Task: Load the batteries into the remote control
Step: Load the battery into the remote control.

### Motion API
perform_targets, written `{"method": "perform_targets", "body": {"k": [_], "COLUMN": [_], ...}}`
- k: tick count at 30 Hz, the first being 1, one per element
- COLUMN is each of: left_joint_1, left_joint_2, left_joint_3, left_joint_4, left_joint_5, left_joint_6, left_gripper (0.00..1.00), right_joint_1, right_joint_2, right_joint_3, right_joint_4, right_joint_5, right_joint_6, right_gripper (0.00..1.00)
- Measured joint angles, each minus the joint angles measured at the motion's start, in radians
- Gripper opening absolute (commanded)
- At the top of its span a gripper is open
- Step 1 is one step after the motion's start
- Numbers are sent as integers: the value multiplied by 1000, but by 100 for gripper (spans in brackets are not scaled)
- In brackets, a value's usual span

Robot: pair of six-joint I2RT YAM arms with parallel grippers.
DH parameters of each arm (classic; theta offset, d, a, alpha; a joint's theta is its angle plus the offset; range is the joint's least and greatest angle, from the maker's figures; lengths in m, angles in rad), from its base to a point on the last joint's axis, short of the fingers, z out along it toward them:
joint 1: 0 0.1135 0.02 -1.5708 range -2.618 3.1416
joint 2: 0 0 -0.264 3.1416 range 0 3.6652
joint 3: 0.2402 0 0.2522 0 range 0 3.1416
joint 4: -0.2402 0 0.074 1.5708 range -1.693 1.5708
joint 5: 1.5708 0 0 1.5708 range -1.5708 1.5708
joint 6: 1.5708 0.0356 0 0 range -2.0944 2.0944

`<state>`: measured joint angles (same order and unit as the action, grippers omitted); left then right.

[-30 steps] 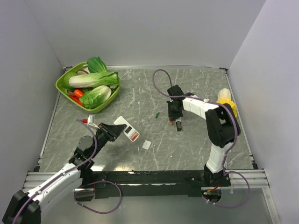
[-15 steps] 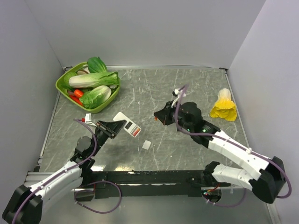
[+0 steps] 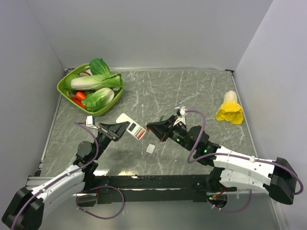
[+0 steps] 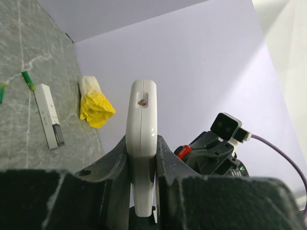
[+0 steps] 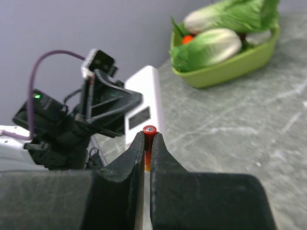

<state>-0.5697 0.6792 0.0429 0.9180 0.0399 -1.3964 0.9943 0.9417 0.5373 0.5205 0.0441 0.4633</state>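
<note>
the left claw [image 3: 116, 130] squeezes the white remote control [image 4: 142, 120] and holds it up on its thin edge, above the table [image 3: 192, 91]. the right claw [image 5: 147, 143] pinches one small red battery [image 5: 149, 130], up near the remote's end.

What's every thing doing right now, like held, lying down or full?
Small white remote control with red front: held off the grey marbled table, clamped in the left pincer.
Tiny orange-red battery: pinched in the shut right pincer, close to the remote.
Green plastic basket: full of vegetables.
Narrow white-and-black bar: lying flat on the table.
Yellow-and-white leafy bunch: lying on the table.
</note>
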Motion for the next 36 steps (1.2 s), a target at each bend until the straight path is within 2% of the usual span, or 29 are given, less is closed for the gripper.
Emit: {"method": "perform_targets", "body": {"k": [6,10,22,36], "left_joint_1": [-37,-61,-84,-96], "left_joint_2": [6,6,-11,-29], "left_joint_3": [0,0,0,0], "left_joint_4": [13,19,19,5], "left_joint_5": [-5,-13,-92,-122], "left_joint_6": [-27,-40,-71,-85], "left_gripper": [2,2,1,1], "right_joint_1": [69,107,172,204], "right_joint_2": [66,110,129,199], "right_joint_3": [-9,-9,-55,-55], "right_joint_4": [176,233,303,395], "right_joint_5": [44,76,205,306], "right_joint_6": [-43,-67,-72,-87], "right_gripper": [0,0,0,0]}}
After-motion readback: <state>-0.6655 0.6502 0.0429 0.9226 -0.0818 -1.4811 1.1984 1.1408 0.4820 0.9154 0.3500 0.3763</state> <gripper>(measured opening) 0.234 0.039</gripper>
